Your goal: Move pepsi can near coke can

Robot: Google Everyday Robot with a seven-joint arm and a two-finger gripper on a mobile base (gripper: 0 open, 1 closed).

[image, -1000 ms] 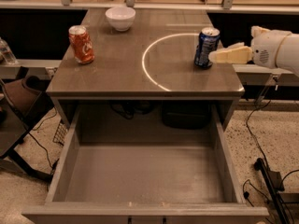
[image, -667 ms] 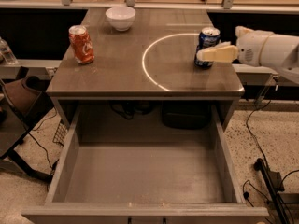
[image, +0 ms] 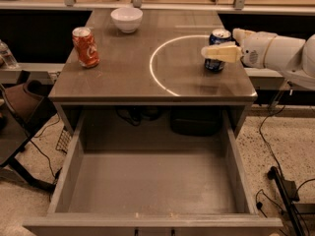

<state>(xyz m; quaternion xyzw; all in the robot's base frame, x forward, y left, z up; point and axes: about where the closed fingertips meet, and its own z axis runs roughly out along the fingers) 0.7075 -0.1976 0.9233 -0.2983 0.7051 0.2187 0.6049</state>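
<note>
The pepsi can (image: 215, 66), dark blue with a silver top, stands upright at the right side of the tabletop, on the edge of a white ring marking. My gripper (image: 219, 43) reaches in from the right and is open around the can: one pale finger (image: 220, 52) lies across its front, the other sits behind it. The can stands on the table. The coke can (image: 85, 46), red-orange with white script, stands upright near the table's left edge, far from the pepsi can.
A white bowl (image: 127, 19) sits at the back of the grey table (image: 123, 82). An open drawer (image: 147, 186) juts out below the front edge. A chair (image: 19, 112) stands at the left; cables lie on the floor at the right.
My gripper has moved left from beside the table's right edge until its fingers straddle the pepsi can. Both cans stand where they were.
</note>
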